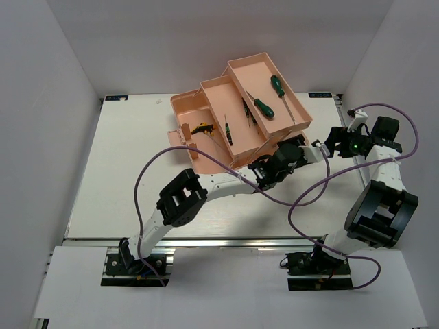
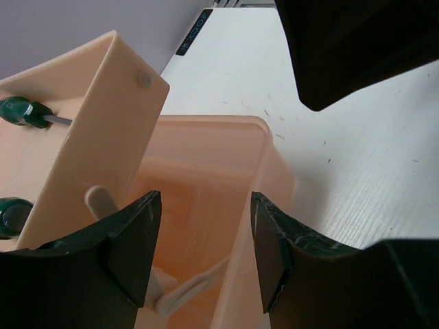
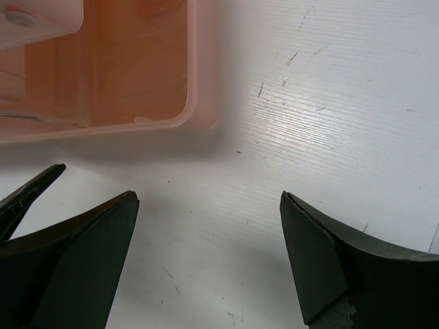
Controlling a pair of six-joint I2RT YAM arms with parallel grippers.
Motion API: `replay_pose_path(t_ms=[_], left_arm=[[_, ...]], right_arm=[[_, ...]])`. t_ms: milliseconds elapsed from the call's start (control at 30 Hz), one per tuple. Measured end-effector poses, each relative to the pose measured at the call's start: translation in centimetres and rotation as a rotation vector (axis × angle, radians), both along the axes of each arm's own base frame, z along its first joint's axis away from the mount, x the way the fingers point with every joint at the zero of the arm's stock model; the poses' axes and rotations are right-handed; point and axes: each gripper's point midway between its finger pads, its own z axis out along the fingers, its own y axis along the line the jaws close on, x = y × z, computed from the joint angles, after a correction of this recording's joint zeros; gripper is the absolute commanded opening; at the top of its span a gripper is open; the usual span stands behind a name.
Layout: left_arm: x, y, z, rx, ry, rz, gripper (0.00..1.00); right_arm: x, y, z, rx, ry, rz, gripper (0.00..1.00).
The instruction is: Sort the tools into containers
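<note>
Two fingers (image 2: 134,240) of the left gripper (image 2: 204,205) stand spread, with nothing pinched between them. Below them I see a pale curved handle piece in a deep compartment of the toolbox (image 1: 218,96), and the gripper hangs at the box's near right corner. The right gripper (image 3: 206,202) is also spread wide and empty, over bare table just beside the same corner of the box.

Going outward, the tools lie in the fold-out trays. Two green screwdrivers (image 1: 263,106) rest in the upper right tray, two slim dark ones (image 1: 228,133) in the middle tray, and a yellow screwdriver (image 1: 202,128) in the lower left tray. On the table (image 1: 116,178) I can find no loose tool, though the arms hide part of it near the box.

My judgement is that the sorting is close to its end, or at a pause between two tools. The next move asks me to close the left gripper at the box, and then to look whether something remains under the arms.

The surface is white with a fine grain and some small dark scratches. Plain white walls (image 1: 41,103) close it on three sides, and a purple cable (image 1: 147,178) runs along each arm.
</note>
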Motion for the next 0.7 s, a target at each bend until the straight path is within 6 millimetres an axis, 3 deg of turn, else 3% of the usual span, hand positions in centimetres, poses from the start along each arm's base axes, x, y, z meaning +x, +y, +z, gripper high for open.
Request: replay_pose_path(t_ms=[267, 533, 700], left_arm=[[0.6, 0.3, -0.8, -0.023, 0.051, 0.000, 0.65], [1.6, 0.2, -5.1, -0.001, 0.147, -0.012, 0.64], [1.3, -0.3, -5.4, -0.020, 0.174, -0.041, 0.61]], right_arm=[[0.0, 0.0, -0.1, -0.001, 0.001, 0.001, 0.89], [0.0, 0.0, -0.1, -0.001, 0.001, 0.002, 0.89], [0.0, 0.0, -0.1, -0.001, 0.001, 0.001, 0.89]])
